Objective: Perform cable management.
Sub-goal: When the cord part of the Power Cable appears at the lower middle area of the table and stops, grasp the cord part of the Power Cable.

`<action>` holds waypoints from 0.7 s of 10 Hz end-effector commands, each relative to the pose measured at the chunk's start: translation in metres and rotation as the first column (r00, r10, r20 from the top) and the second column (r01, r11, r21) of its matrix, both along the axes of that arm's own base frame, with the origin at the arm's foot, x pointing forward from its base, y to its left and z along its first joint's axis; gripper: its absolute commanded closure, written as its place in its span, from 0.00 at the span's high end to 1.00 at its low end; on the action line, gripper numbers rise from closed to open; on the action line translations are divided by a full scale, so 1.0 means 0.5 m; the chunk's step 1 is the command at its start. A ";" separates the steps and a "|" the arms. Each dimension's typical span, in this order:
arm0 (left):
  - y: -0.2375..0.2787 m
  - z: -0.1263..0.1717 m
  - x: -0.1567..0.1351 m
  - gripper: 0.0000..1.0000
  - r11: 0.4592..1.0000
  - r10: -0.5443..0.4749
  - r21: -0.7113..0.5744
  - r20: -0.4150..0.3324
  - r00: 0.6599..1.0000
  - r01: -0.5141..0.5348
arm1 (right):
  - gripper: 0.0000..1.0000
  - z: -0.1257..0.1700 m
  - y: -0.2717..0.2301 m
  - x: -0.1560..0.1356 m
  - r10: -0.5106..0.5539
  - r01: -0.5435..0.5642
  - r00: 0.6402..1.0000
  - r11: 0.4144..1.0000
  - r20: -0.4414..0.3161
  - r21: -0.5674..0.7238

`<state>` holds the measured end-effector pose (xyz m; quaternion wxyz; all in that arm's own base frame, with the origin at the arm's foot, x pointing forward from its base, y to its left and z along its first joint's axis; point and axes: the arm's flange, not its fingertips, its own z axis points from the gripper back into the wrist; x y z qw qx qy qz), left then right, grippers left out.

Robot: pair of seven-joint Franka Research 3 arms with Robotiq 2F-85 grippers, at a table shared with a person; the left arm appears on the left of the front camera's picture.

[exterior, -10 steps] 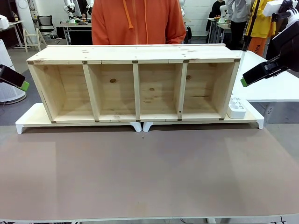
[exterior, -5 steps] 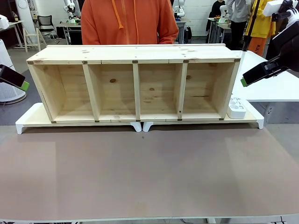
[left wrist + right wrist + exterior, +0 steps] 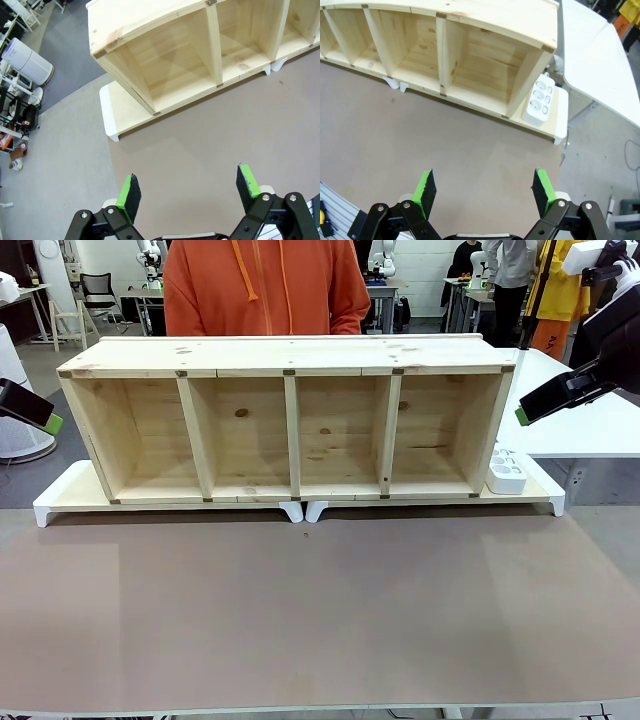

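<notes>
Setup: wooden shelf [image 3: 290,355], 4 open bays, all bare, on white risers [image 3: 70,492] along far edge of worktop [image 3: 320,610].
Pwr strip: small white power strip [image 3: 507,472] on right end of riser, just beside shelf's right wall. Sockets face up, nothing plugged in.
Person: orange hoodie [image 3: 265,290], standing behind shelf at far side; hands hidden.
L grip: left gripper [image 3: 189,186] up over worktop's left edge, fingers spread wide, nothing between.
R grip: right gripper [image 3: 484,186] up over worktop's right edge, strip ahead of it, fingers spread wide, nothing held.
Cable: can't tell where it is from here; poss. w/ person behind shelf, a guess only.
Stage: judged not begun.
Risk 1: thin cord lying flat is hard to pinch; pads may scrape worktop or slip off.
Risk 2: strip sits loose nr riser's end, so a push while plugging could shove it off.
Risk 3: handover over shelf top could bring arm and person's hand together.
Risk 4: slack cord could snag on shelf dividers.
Writing: none legible; shelf, strip, risers look unmarked.
</notes>
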<state>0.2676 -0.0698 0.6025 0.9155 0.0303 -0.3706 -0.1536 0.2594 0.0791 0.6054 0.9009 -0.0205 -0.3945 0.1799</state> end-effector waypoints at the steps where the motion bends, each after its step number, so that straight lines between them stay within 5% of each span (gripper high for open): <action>1: 0.001 0.000 -0.003 1.00 1.000 -0.003 0.004 -0.006 1.000 0.003 | 1.00 0.000 -0.001 0.001 -0.002 0.002 1.000 1.000 0.002 -0.001; 7: 0.001 0.000 -0.003 1.00 1.000 -0.003 0.004 -0.006 1.000 0.003 | 1.00 0.000 -0.001 0.001 -0.002 0.002 1.000 1.000 0.002 -0.001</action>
